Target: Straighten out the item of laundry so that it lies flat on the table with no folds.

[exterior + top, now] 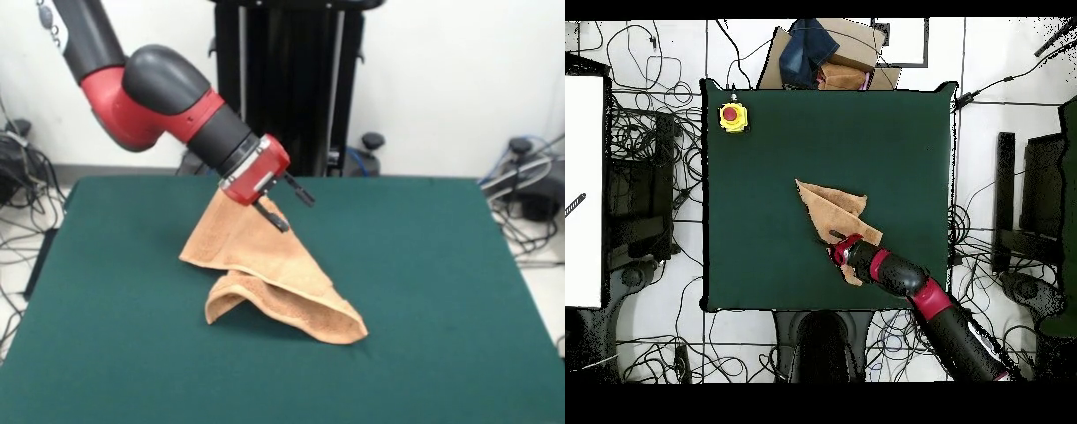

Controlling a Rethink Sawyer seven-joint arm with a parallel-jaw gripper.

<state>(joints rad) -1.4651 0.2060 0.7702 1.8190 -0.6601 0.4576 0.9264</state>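
The peach-orange terry towel point(265, 269) hung as a tent-like triangle, its top corner lifted off the table point(441, 291) right at the gripper point(291, 208). Below the gripper it widened and rested on the dark green felt, the lower edge curled under in a fold, one point stretched well away.

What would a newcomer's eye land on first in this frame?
The red and black arm reaching in from the upper left of the front view, its gripper lifting one corner of the peach-orange towel into a tent shape near the middle of the green table. The towel's lower part lies folded over itself on the felt. In the overhead view, a yellow box with a red button sits at a table corner.
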